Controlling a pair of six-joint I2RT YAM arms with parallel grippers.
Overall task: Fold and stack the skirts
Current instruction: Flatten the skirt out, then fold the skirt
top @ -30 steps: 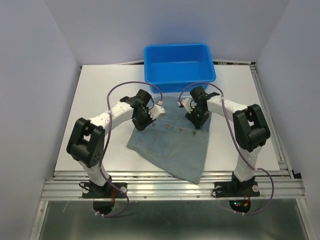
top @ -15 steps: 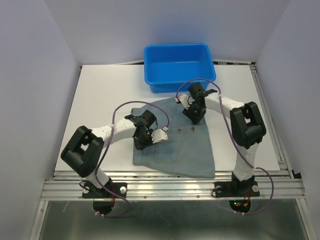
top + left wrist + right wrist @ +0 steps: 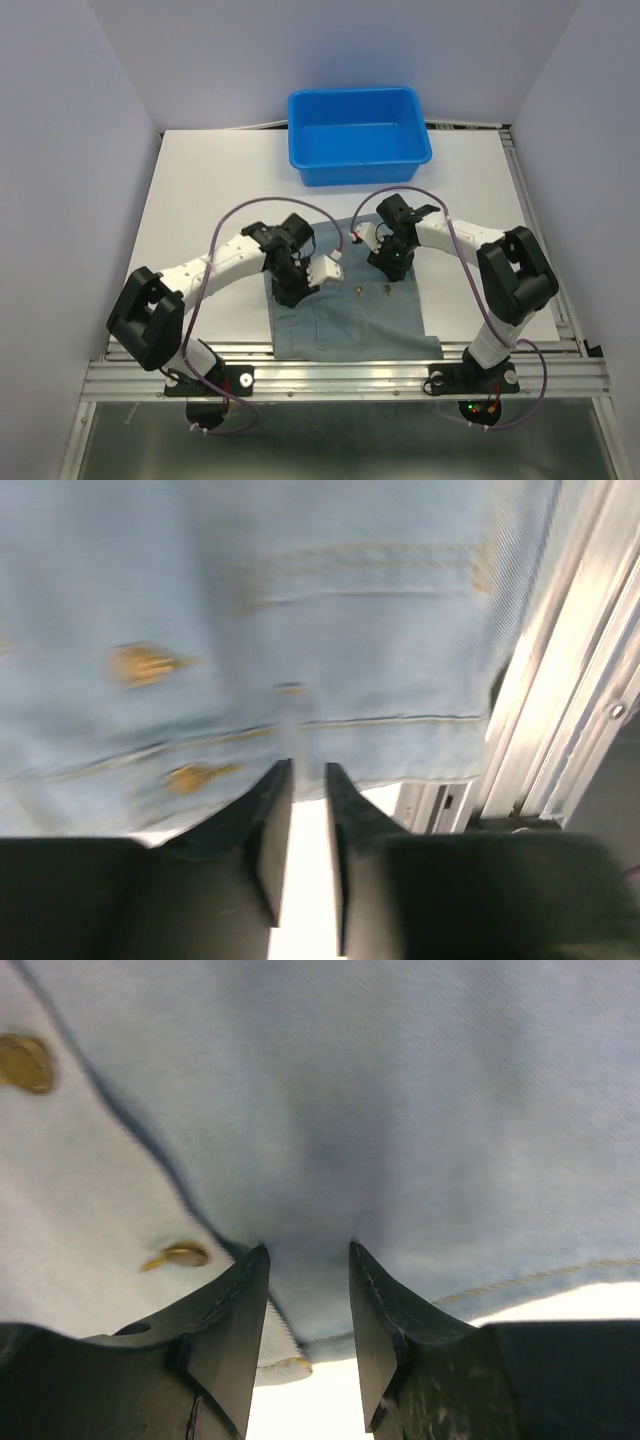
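Observation:
One grey-blue denim skirt (image 3: 350, 320) with brass buttons lies flat at the table's near edge, its lower hem close to the rail. My left gripper (image 3: 291, 288) hovers over the skirt's left edge. In the left wrist view its jaws (image 3: 308, 770) are slightly open and empty. My right gripper (image 3: 386, 262) is on the skirt's upper right part. In the right wrist view (image 3: 308, 1255) it is open at the cloth (image 3: 400, 1110). Only this one skirt is in view.
A bright blue plastic tub (image 3: 360, 172) stands at the back middle of the white table (image 3: 200, 200). An aluminium rail (image 3: 340, 375) runs along the near edge and shows in the left wrist view (image 3: 560, 700).
Both grippers moved toward the near edge, dragging the skirt with them. The skirt went from skewed near the tub to squared up by the near rail.

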